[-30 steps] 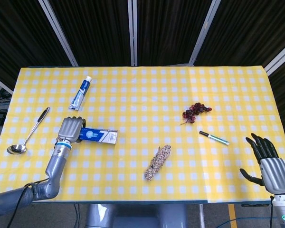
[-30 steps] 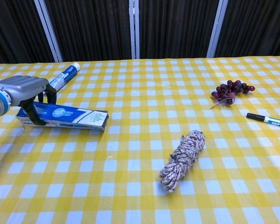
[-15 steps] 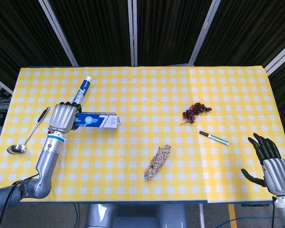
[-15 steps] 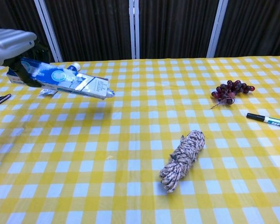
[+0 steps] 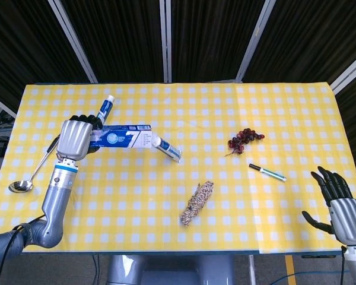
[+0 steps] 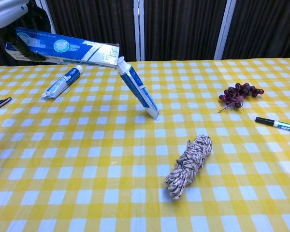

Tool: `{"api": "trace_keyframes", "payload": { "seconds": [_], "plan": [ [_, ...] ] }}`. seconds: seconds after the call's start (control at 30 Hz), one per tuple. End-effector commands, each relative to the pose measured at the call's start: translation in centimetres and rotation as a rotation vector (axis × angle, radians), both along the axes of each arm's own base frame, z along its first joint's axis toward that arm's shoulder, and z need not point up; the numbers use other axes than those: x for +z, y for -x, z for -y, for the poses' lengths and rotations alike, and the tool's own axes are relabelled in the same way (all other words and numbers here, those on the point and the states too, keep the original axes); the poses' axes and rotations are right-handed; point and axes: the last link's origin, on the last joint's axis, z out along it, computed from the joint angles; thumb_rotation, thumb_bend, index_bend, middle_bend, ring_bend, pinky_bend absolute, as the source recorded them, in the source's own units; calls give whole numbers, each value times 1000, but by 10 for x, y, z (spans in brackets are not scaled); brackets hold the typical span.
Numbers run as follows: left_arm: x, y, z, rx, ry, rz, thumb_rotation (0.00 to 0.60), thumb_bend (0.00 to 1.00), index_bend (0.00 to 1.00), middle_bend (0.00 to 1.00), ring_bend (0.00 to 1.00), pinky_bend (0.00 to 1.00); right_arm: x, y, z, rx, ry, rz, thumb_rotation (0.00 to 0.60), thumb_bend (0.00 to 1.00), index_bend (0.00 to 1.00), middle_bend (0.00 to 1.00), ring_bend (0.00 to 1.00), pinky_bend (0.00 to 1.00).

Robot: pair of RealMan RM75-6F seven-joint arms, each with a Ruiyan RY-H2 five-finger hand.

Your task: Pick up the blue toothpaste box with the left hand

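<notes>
My left hand (image 5: 74,139) grips the blue toothpaste box (image 5: 121,137) by its left end and holds it roughly level, well above the table. In the chest view the box (image 6: 63,47) sits high at the upper left, the left hand (image 6: 7,12) at the frame's corner. A toothpaste tube (image 6: 137,93) has slid out of the box's open right end; it leans with its tail on the cloth and its cap by the box mouth, also visible in the head view (image 5: 166,149). My right hand (image 5: 338,205) is open, raised above the table's right front corner.
A second toothpaste tube (image 6: 63,81) lies at the back left, with a metal spoon (image 5: 35,169) near the left edge. A rope bundle (image 6: 189,165) lies front centre, and grapes (image 6: 239,93) and a marker pen (image 6: 279,125) sit to the right on the yellow checked tablecloth (image 6: 111,193).
The left hand lifted the box off the cloth and raised it. In the last half second a toothpaste tube slid out of its open end onto the table. The right hand barely moved.
</notes>
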Motion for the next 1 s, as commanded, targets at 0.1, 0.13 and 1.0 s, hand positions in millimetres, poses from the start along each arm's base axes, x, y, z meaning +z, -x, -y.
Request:
{"api": "trace_keyframes", "payload": {
  "seconds": [0.1, 0.13, 1.0],
  "plan": [
    [16, -16, -1, -63, -35, -29, 600, 358, 583, 427, 415, 443, 0, 0, 0, 1, -1, -1, 600, 117, 54, 0, 0, 0],
    [18, -19, -1, -74, -43, -26, 600, 358, 583, 427, 415, 443, 0, 0, 0, 1, 0, 0, 600, 117, 54, 0, 0, 0],
    [36, -40, 29, -95, 68, -14, 600, 196, 239, 92, 156, 191, 1, -1, -2, 3, 0, 1, 600, 117, 54, 0, 0, 0]
  ]
}}
